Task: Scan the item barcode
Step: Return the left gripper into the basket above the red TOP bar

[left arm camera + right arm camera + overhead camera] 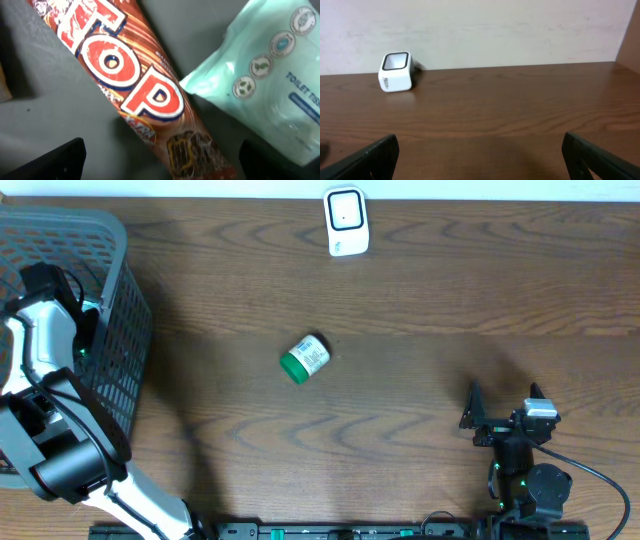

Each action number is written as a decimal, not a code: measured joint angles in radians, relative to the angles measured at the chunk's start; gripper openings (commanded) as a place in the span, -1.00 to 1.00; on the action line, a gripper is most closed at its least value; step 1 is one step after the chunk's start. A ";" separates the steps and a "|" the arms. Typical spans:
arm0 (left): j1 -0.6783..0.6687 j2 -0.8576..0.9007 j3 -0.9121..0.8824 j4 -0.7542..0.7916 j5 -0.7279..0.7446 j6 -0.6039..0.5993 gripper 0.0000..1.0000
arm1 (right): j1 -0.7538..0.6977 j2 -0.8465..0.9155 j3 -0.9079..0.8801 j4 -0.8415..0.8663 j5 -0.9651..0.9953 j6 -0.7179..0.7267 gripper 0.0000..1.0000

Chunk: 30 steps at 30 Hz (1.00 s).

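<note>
Left pincer [165, 162] has its jaws wide and grips nothing. It hangs inside the basket [128, 300] at left, over a brown snack wrapper [125, 85] with a tissue pack [270, 85] beside it. Right pincer [480, 157] is wide and empty too, near right. Green-capped jar [305, 358] lies in the middle of the surface [430, 310]; scanner [347, 220] is far centre. Looks like an early stage – nothing is picked up, so the grasp, carry and scan are all left.

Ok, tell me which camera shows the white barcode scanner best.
The overhead view: the scanner shows whole from above, its dark-rimmed window plain to see. The right wrist view catches it from the side, far off to the left. The left wrist view does not show it.
</note>
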 measured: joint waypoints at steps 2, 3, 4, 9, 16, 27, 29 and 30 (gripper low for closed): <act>0.000 0.000 -0.008 0.013 -0.014 -0.004 0.97 | 0.000 0.000 0.000 0.000 0.000 0.000 0.99; 0.000 0.000 -0.012 0.019 -0.019 -0.007 0.97 | 0.000 0.000 0.000 0.000 0.000 0.000 0.99; 0.000 0.000 -0.016 0.026 -0.024 -0.008 0.97 | 0.000 0.000 0.000 0.000 0.000 0.000 0.99; 0.000 0.011 -0.026 0.035 -0.042 -0.010 0.98 | 0.000 0.000 0.000 0.000 0.000 0.000 0.99; -0.001 0.067 -0.020 0.030 -0.060 -0.010 0.48 | 0.000 0.000 0.000 0.000 0.000 0.000 0.99; 0.006 0.076 -0.016 0.024 -0.059 0.068 -0.61 | 0.000 0.000 0.000 0.000 0.000 0.000 0.98; 0.015 0.074 -0.016 0.027 -0.037 0.104 -0.63 | 0.000 0.000 0.000 0.000 0.000 0.000 0.99; 0.022 0.070 -0.016 0.028 -0.021 0.127 -0.63 | 0.000 0.000 0.000 0.000 0.000 0.000 0.99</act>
